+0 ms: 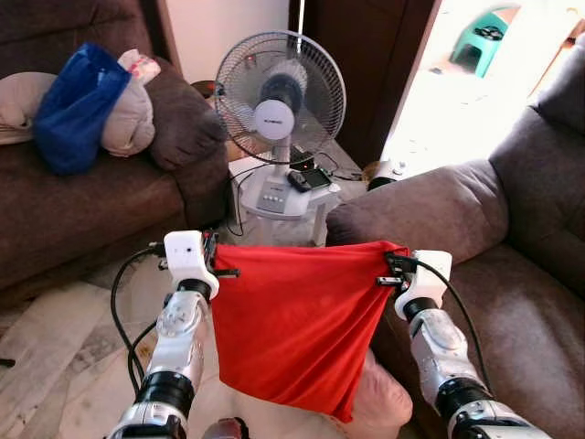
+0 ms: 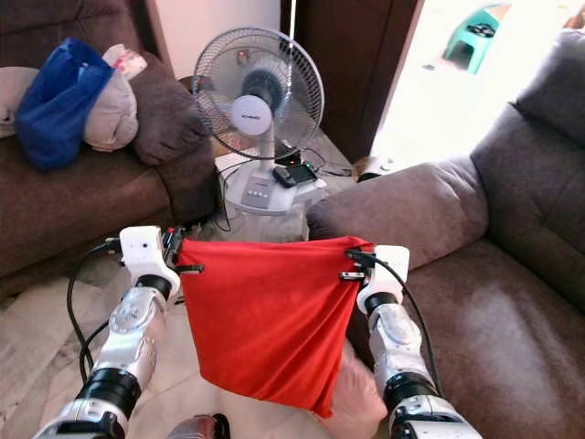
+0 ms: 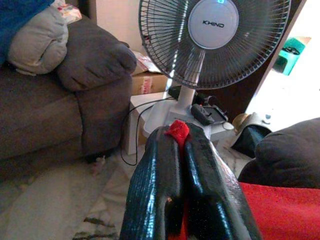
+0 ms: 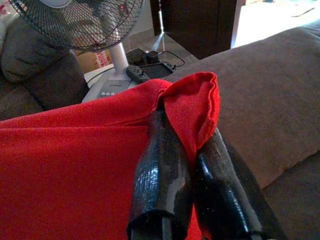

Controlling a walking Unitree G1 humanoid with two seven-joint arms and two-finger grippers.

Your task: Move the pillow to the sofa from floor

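Now both grippers hold the red pillow (image 1: 292, 325) up in the air, stretched between them above the floor (image 1: 55, 357): the left gripper (image 1: 224, 261) has its jaws pressed together on one upper corner, and the right gripper (image 1: 388, 272) has its jaws closed on the other upper corner, with a fold of red cloth bunched over them. The pillow hangs limp, just beside the arm of the grey sofa (image 1: 430, 215) on the robot's right. I think the main danger is the small grip, because only a pinch of cloth is held at each corner and it could slip out if the arms pull apart or swing fast. The hanging lower part could also catch on the sofa arm while it is lifted over. The standing fan (image 1: 279, 114) is near in front, with its cable (image 1: 242, 197) on the floor, so a wide swing could knock it. On the fan's hub the word "KHIND" can be read.
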